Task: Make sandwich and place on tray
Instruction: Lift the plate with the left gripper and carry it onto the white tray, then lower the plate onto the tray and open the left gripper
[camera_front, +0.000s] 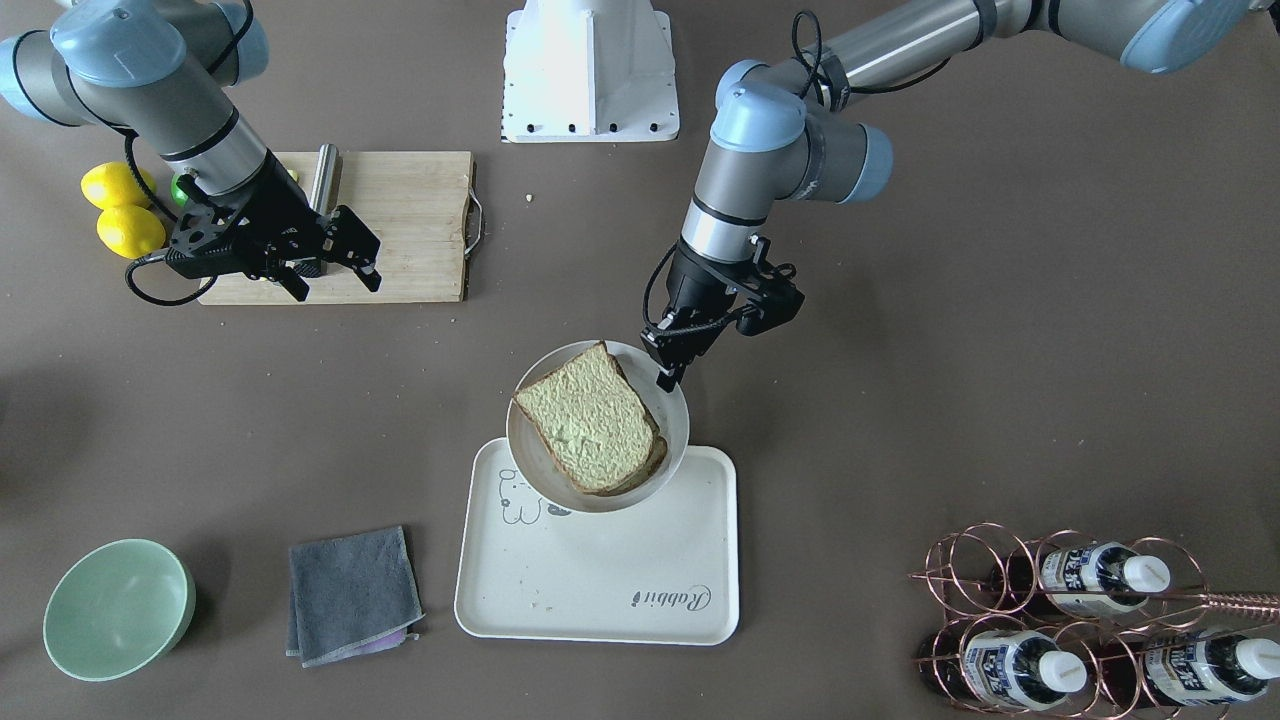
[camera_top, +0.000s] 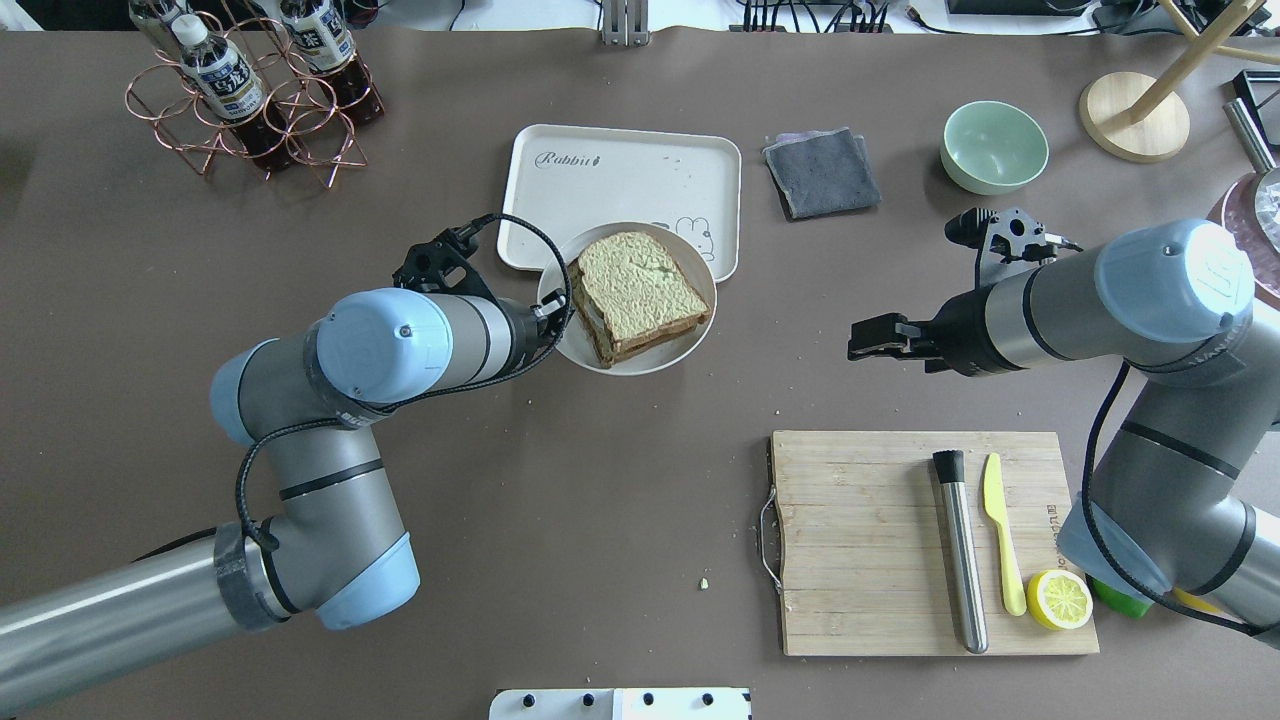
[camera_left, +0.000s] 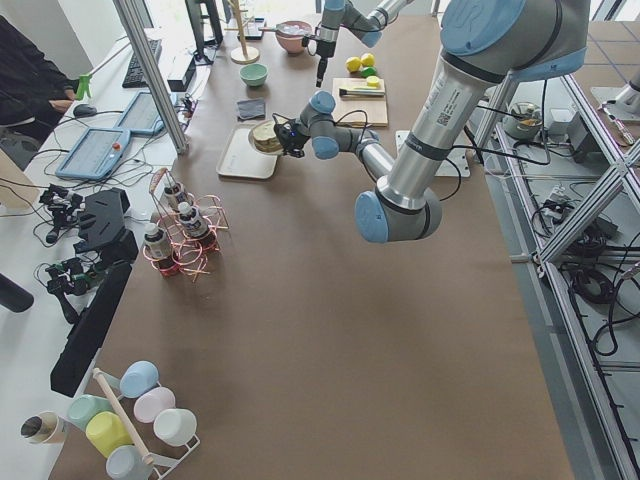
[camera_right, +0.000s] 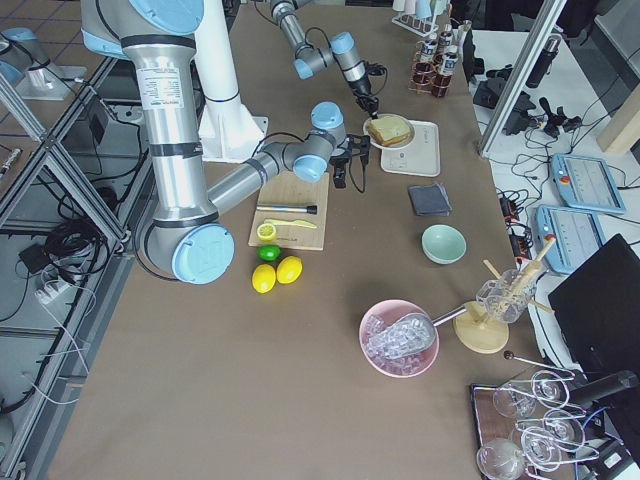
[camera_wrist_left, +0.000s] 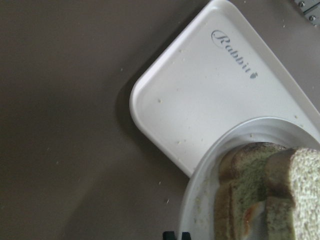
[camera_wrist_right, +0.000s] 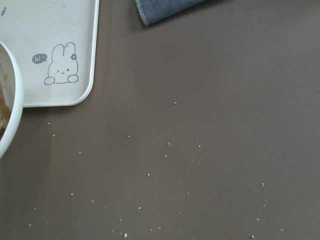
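1. Here, the left claw (camera_top: 553, 318) is pinched tight on the rim of the plate (camera_top: 650, 360), at the edge nearest the robot.
2. The right claw (camera_front: 337, 288) hangs near the cutting board (camera_top: 870, 540), its jaws spread wide and nothing between them.
3. The plate carries the sandwich (camera_top: 635, 290), its two bread slices stacked.
4. The plate overlaps the tray (camera_top: 620, 185) at the corner with the rabbit drawing. Part of it is over the tray and part over the surface (camera_top: 500, 500). It does not touch the tray.
5. Crumbs dot the tray's bare floor.
6. To the right of the tray lies a grey cloth (camera_top: 822, 172), then a green bowl (camera_top: 995, 147).
7. The brown surface has a copper bottle rack (camera_top: 250, 100) at its far left.
8. At the right, the cutting board holds a steel rod (camera_top: 960, 550), a yellow knife (camera_top: 1000, 540) and a lemon half (camera_top: 1059, 598).
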